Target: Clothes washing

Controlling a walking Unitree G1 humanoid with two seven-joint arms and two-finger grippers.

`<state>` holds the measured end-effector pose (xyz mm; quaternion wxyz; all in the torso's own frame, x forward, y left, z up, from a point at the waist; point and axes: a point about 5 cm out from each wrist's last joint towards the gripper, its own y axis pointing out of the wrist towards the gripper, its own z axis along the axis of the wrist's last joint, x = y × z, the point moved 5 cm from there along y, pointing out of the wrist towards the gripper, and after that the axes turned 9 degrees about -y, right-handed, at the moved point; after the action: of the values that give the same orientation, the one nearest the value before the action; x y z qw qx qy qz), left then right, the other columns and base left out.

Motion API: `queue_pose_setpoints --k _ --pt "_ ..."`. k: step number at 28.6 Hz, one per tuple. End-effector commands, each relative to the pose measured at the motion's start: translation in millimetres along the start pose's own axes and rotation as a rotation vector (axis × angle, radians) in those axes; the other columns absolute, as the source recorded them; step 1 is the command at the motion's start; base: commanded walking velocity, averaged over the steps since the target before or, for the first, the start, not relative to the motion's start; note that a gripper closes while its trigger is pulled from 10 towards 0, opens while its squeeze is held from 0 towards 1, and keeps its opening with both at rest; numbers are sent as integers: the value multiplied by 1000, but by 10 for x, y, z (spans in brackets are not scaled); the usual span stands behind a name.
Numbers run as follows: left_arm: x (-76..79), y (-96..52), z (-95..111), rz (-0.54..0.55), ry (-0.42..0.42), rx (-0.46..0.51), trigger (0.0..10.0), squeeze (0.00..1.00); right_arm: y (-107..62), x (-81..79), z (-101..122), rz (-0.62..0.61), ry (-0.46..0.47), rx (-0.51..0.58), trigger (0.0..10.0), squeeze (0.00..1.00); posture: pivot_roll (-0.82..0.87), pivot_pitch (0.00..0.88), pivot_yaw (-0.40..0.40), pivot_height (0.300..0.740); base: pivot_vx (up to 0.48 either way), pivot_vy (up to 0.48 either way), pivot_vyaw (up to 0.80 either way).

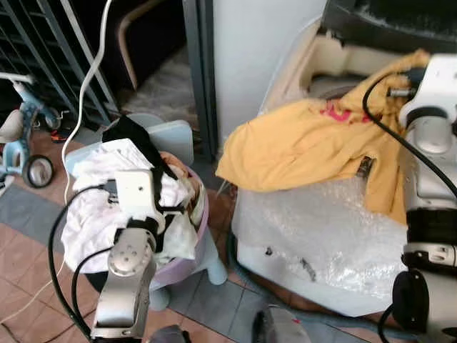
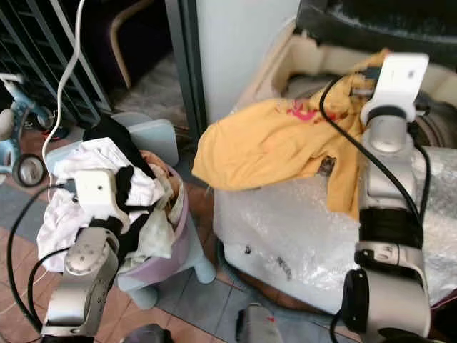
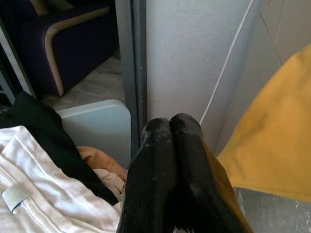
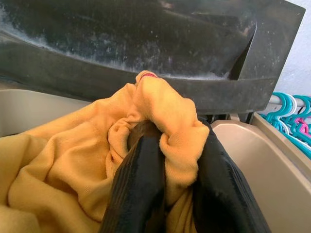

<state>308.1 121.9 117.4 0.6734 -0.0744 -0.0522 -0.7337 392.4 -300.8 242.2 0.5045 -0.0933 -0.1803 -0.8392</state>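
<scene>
**Laundry station: one yellow garment at washer, one full basket**

Left eye view. One yellow shirt (image 1: 314, 146), draped over the front rim of one top-loading washing machine (image 1: 314, 236); its long axis runs across the machine, from a loose hanging corner on the robot's left up to a bunched end on the right, under the right arm. Red print shows on its upper face. The machine front is wrapped in bubble film. One pale purple laundry basket (image 1: 200, 236) stands on a light blue chair to the left of the machine, heaped with white cloth (image 1: 100, 193) and one black garment (image 1: 136, 139). One child's tricycle (image 1: 21, 139) at far left; one white cable (image 1: 89, 78) hanging down.

Right eye view. Same items, same count. The right arm rises over the machine's opening with the shirt's upper end gathered beneath its wrist; the left arm sits above the basket pile.

Left wrist view. Left gripper (image 3: 170, 127): two black fingers pressed together, holding nothing, hovering over the basket's clothes. White cloth with one small label, black garment and a tan piece lie beneath. One light blue panel (image 3: 97, 126), one grey door frame (image 3: 131, 63) and one white wall stand behind; an edge of the yellow shirt is alongside.

Right wrist view. Right gripper (image 4: 177, 160): two black fingers pinching a bunched fold of the yellow shirt, cloth bulging between and over them. One dark raised lid (image 4: 146, 43) behind; beige tub surround (image 4: 252, 165); several teal hangers (image 4: 296, 116) at the edge
</scene>
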Motion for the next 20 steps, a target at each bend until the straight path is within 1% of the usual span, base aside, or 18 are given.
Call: queue_pose_setpoints --k 1,5,7,8,9,10,11,12,13,14,15,16,17,18,20 --pt "-165 -48 -42 56 20 -17 10000 0 -6 -65 78 13 11 18 10000 0 17 116 6 728 0 0 -800" --pt "-158 -41 -46 56 19 -20 10000 0 8 -60 29 2 -7 -18 10000 0 16 117 5 728 0 0 -800" --pt "-153 -41 -51 56 18 -21 10000 0 11 -81 -8 18 36 -41 10000 0 15 117 4 728 0 0 -800" --pt "-151 -41 -56 57 17 -23 10000 0 13 -131 -93 49 10 -93 10000 0 13 117 1 728 0 0 0" --pt "-152 -41 -58 58 16 -24 10000 0 10 -154 -125 62 2 -111 10000 0 13 117 1 728 0 0 0" --pt "-157 -41 -62 61 13 -25 10000 0 0 -195 -164 87 22 -134 10000 0 13 117 1 728 0 0 0" --pt "-162 -41 -69 65 3 -29 10000 0 -54 -335 -212 181 68 -154 10000 86 13 117 -2 728 0 0 0" --pt "-163 -41 -72 66 1 -30 10000 0 -80 -391 -221 220 76 -155 10000 86 12 117 -2 728 0 0 0" --pt "-168 -41 -77 70 5 -34 10000 0 -119 -451 -226 253 84 -149 10000 1000 12 117 -5 728 0 0 0" --pt "-177 -41 -84 79 13 -40 10000 0 -162 -499 -226 275 96 -139 10000 1000 13 117 -5 728 0 0 0" --pt "-190 -42 -91 92 19 -43 10000 0 -190 -537 -218 292 89 -130 10000 1000 14 118 -5 728 0 0 0" --pt "-190 -42 -91 92 19 -43 10000 0 -190 -537 -218 292 89 -130 10000 1000 14 118 -5 728 0 0 0" --pt "-197 -43 -96 98 22 -46 10000 0 -212 -578 -191 315 90 -114 10000 1000 13 118 -5 728 0 0 0" --pt "-214 -46 -109 112 19 -52 10000 0 -272 -681 -113 377 75 -68 10000 1000 11 118 -4 728 0 0 0" --pt "-214 -49 -126 115 8 -64 10000 0 -324 -751 -40 415 68 -27 10000 1000 10 118 -3 728 0 0 0"
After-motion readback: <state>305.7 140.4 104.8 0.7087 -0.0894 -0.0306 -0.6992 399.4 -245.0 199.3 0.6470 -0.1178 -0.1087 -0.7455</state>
